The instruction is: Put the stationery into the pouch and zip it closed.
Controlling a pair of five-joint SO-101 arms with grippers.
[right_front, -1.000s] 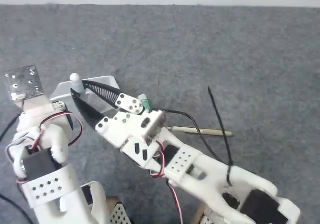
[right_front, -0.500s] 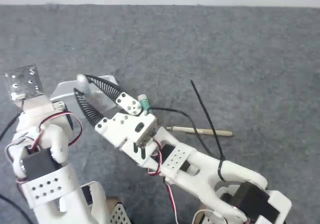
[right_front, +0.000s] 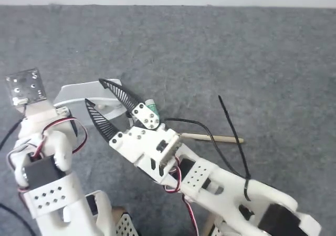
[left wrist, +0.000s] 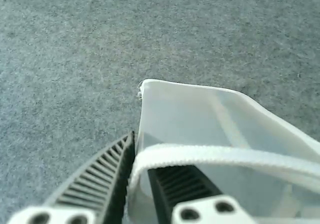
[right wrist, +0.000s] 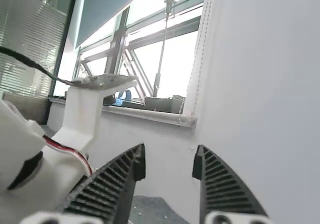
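Pouch (right_front: 79, 93) of see-through white plastic with a white woven zip band along its mouth sits at the left side of the grey table (right_front: 236, 52), right in front of the left arm. In the left wrist view the pouch (left wrist: 210, 119) stretches away from the camera over the grey surface, and the left gripper (left wrist: 142, 154) has its black ribbed fingers pinched tight on the zip band at the near corner, one finger outside and one showing through the plastic. The right gripper (right_front: 93, 91) hangs over the pouch with its two black fingers spread wide, tips well apart. From its own wrist the right gripper (right wrist: 169, 151) shows the same broad gap with nothing between the fingers. A thin wooden stick (right_front: 220, 138) lies on the table beside the right arm, and a green-capped tube (right_front: 151, 108) shows just behind the gripper's base. Compared with a second ago, the right gripper's fingers have opened further, and the small white round thing that sat at their tips now shows through the pouch just below them. The gripper has also shifted a little to the right, away from the pouch's left edge, while the pouch and the stick lie where they were
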